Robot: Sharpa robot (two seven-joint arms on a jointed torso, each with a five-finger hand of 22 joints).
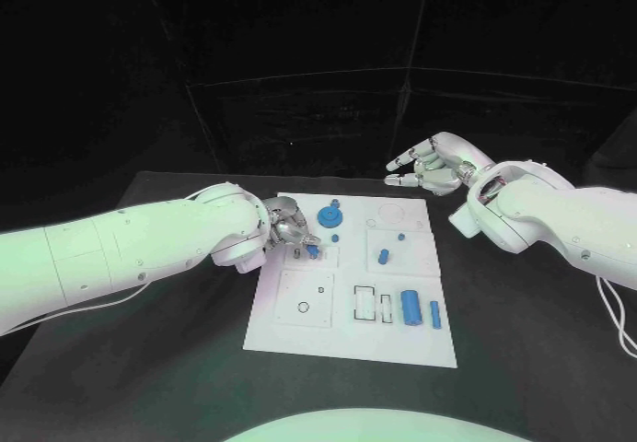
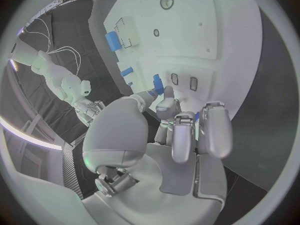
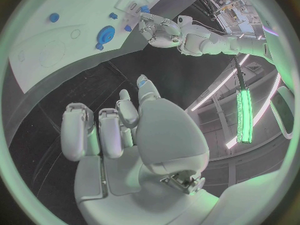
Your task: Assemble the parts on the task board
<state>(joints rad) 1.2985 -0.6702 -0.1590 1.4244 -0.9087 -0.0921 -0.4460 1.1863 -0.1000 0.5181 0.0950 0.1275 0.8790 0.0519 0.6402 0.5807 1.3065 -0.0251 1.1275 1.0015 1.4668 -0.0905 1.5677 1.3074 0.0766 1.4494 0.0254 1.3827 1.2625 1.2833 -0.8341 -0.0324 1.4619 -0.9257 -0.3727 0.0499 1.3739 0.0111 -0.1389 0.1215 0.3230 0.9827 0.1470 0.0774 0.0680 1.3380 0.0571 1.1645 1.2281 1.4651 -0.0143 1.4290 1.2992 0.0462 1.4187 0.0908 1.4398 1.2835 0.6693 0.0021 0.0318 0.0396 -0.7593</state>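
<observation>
The white task board (image 1: 348, 337) lies in the middle of the black table. My left hand (image 1: 290, 230) hovers over its far-left part and pinches a small blue part (image 1: 311, 247) between thumb and finger; the left wrist view shows this part (image 2: 157, 85) just above two small slots (image 2: 174, 78). A round blue disc (image 1: 332, 217), two blue pegs (image 1: 384, 255), a blue cylinder (image 1: 411, 308) and a blue bar (image 1: 434, 314) sit on the board. My right hand (image 1: 427, 166) hangs beyond the board's far right corner, its fingers (image 3: 109, 130) loosely bent and holding nothing.
Empty rectangular slots (image 1: 364, 302) and a small round hole (image 1: 304, 306) mark the board's near half. Black tabletop (image 1: 531, 331) runs around the board on all sides. A white cable (image 1: 618, 322) trails off my right arm.
</observation>
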